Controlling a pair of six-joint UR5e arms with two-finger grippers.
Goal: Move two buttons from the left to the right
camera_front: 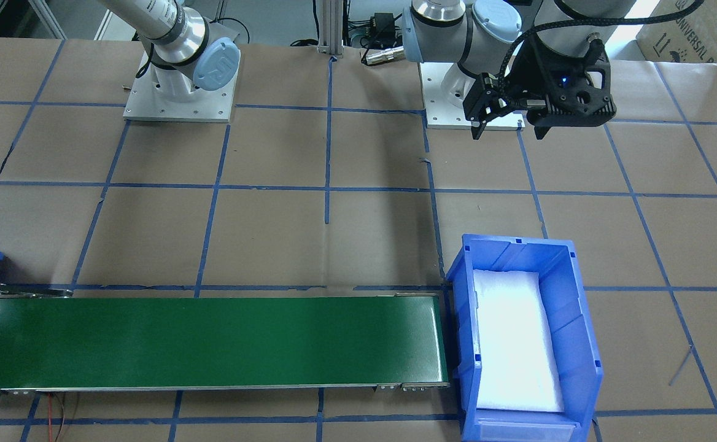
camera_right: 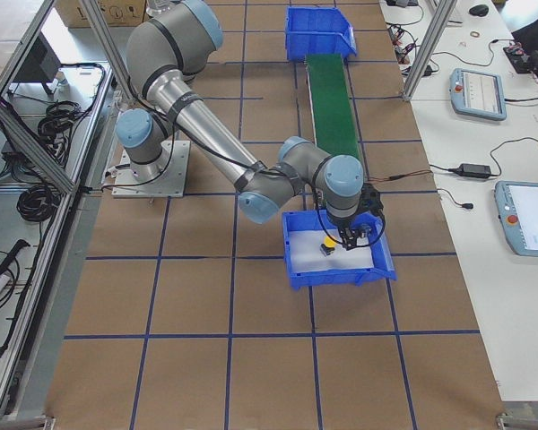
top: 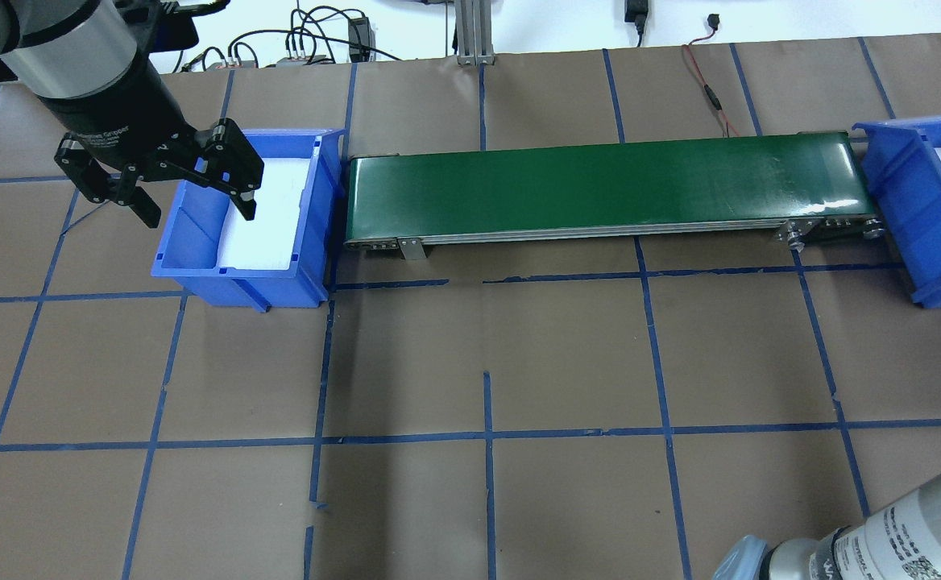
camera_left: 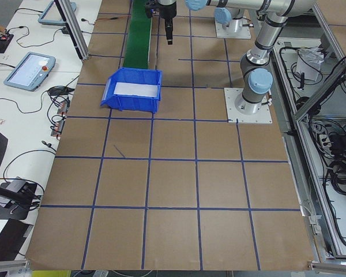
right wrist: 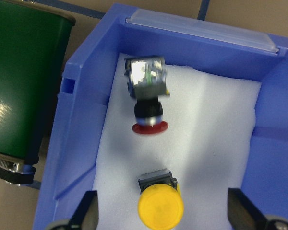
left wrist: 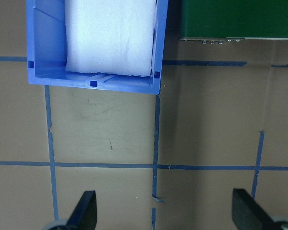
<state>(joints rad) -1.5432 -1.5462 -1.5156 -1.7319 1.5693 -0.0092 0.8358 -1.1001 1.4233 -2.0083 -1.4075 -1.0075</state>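
Round yellow-capped button (right wrist: 161,207) and red-capped button (right wrist: 148,103) are lying on soft white foam (right wrist: 216,139) inside blue plastic bin (right wrist: 81,100). Right gripper (right wrist: 164,213) is hovering above, wide open, empty; left gripper (top: 196,211) likewise.

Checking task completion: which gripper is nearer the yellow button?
Right. The right gripper hovers over the yellow button; the left gripper hangs by the other bin, across the conveyor.
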